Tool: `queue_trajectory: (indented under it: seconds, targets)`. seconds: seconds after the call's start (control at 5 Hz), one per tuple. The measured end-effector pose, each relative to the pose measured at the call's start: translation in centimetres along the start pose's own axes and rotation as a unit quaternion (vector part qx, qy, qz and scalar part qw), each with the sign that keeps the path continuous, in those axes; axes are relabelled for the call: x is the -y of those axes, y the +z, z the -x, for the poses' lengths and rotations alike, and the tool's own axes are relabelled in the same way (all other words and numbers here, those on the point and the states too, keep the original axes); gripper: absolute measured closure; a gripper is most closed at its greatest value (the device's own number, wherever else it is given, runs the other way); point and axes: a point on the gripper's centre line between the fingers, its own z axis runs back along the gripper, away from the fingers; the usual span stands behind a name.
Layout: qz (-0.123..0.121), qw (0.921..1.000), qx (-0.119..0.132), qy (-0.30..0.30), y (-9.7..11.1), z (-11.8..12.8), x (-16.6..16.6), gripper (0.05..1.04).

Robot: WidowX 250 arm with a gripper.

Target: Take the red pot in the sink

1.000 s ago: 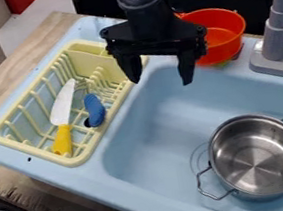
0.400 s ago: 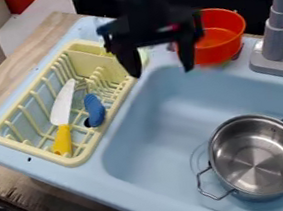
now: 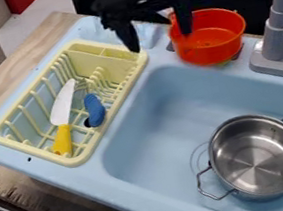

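Observation:
My gripper [image 3: 161, 41] hangs at the top of the camera view, open, its two fingers apart and pointing down. The right finger stands over the left rim of the red pot [image 3: 207, 36]; whether it touches the pot I cannot tell. The left finger is beside the pot, near the drying rack's upper right corner. The pot is upright on the ledge behind the basin, left of the faucet. The light blue sink [image 3: 153, 121] has its basin in front of the pot.
A steel pot [image 3: 259, 155] with two handles sits in the basin at the lower right. The grey faucet [image 3: 279, 37] rises right of the red pot. The yellow rack [image 3: 78, 159] at left holds a knife [image 3: 63, 102] and a blue object [image 3: 94, 110].
The gripper has moved up in the view, toward the back of the sink, and its right finger now overlaps the red pot's left side. The pots have kept their places.

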Motion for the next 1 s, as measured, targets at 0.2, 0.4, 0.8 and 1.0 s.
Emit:
queue_trajectory:
  seconds: [0.2, 0.4, 0.8, 1.0]
  targets:
    - [-0.019, 0.9987, 0.015, 0.044, -1.2, -0.7, 0.5, 0.085]
    - [-0.046, 0.9946, 0.021, 0.091, -2.7, -0.5, 0.7, 0.085]
    - [-0.066, 0.9932, -0.001, 0.096, -4.2, 0.8, 1.0, 0.406]
    - [-0.075, 0.9927, -0.01, 0.093, -4.7, 1.0, 0.9, 0.699]
